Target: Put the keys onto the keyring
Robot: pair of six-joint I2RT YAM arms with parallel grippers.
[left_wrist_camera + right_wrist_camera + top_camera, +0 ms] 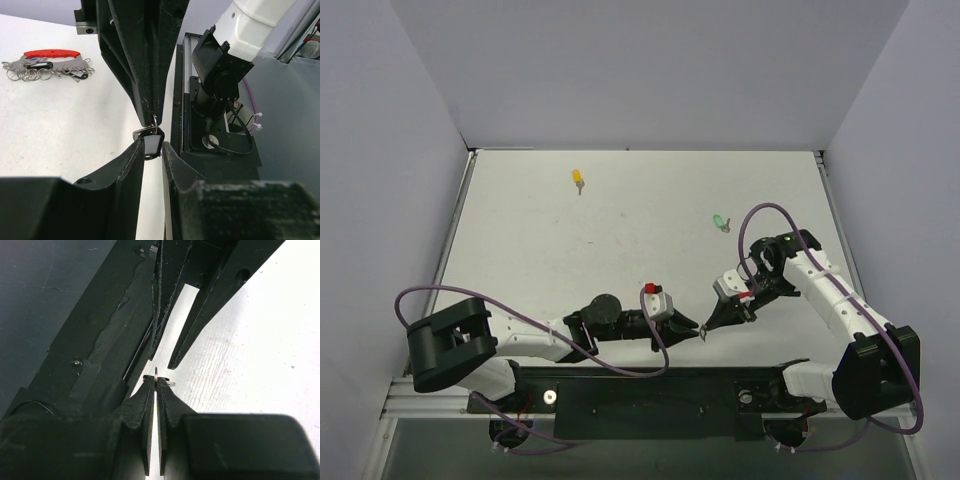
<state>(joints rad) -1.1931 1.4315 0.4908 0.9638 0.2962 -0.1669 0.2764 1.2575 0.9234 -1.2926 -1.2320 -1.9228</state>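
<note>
My left gripper (pixel 152 146) is closing on the black key (pixel 151 141), around its black plastic head with a pale face. My right gripper (pixel 156 380) is shut on the keyring (pixel 156 372), a thin silvery ring seen edge-on at its fingertips. In the left wrist view the keyring (pixel 156 121) touches the top of the key's head. Both grippers meet tip to tip near the table's front edge, left gripper (pixel 696 331) against right gripper (pixel 707 326). The yellow key (pixel 578 180) lies far back left. The green key (pixel 721 221) lies back right, beyond the right arm.
A red-handled bunch of several silvery rings (pixel 47 62) lies on the white table behind the right gripper. The black mounting rail (pixel 650 395) runs along the near edge just below the grippers. Grey walls close the table on three sides.
</note>
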